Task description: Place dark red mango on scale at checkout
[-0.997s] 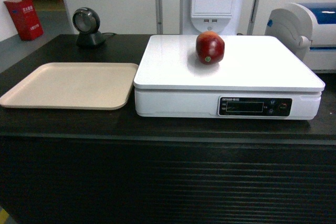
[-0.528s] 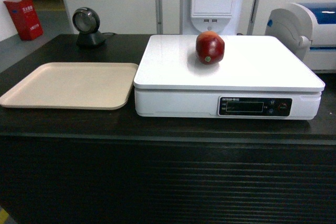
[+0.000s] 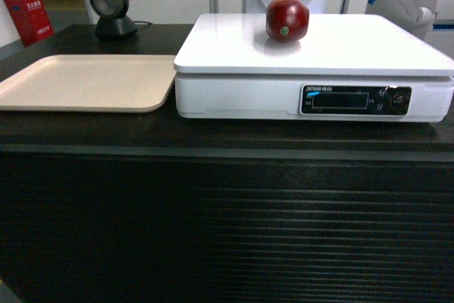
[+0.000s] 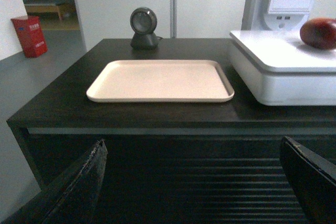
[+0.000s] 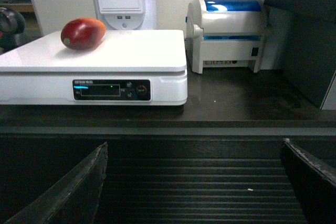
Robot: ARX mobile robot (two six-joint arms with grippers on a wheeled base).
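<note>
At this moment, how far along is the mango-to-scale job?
Done: the dark red mango rests on the scale platform on the checkout, with nothing touching it. In hand: nothing; the left hand and right hand are open and empty, below counter level in front of the slats. Left: nothing visible.

You've got the dark red oval mango (image 3: 287, 19) sitting on the broad white box scale (image 3: 234, 40), towards its back edge. The flat beige tray (image 3: 85, 83) lies just left, both atop the ribbed dark counter (image 3: 227, 232).
</note>
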